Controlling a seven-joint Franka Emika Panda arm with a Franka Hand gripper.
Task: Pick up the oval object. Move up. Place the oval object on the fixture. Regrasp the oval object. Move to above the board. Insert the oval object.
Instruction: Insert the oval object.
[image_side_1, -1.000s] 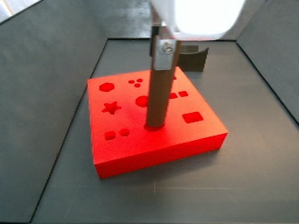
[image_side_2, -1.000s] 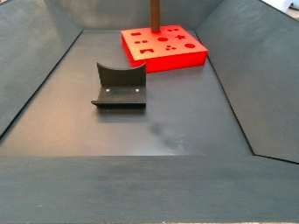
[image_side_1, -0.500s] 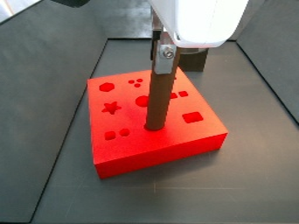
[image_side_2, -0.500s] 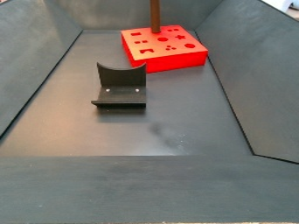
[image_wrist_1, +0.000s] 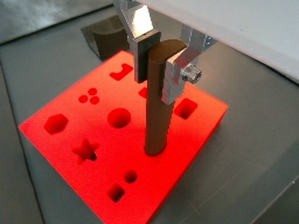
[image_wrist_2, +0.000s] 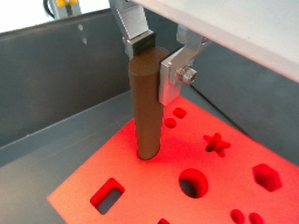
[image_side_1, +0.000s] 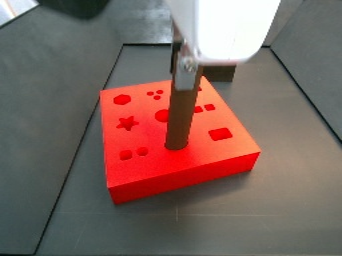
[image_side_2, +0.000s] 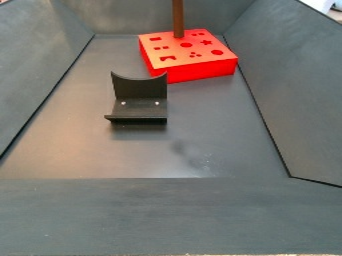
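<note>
1. Dark grey walls slope down to a flat dark floor (image_side_2: 201, 140) that forms the work bin in both side views.
2. At the far end of that floor in a side view lies the large flat bright red square board (image_side_2: 189, 54) with shaped holes in its top: a star, circles, rectangles.
3. Nearer the camera, well apart from the board, stands the small dark grey-black fixture (image_side_2: 136, 98) with a concave scoop in its top; nothing rests in it.
4. The slim brown oval object (image_wrist_1: 160, 103), a rod with rounded section, stands upright with its lower end in a hole of the board (image_wrist_1: 117, 131).
5. The gripper (image_wrist_1: 158, 54) sits directly above the board, its flat silver fingers (image_wrist_2: 177, 67) set narrowly on either side of the oval object's upper end and apparently clamping it.
6. In a side view the gripper's white body (image_side_1: 227, 28) hangs over the board (image_side_1: 174, 150), the oval object (image_side_1: 181, 105) reaching down from it into the red top.
</note>
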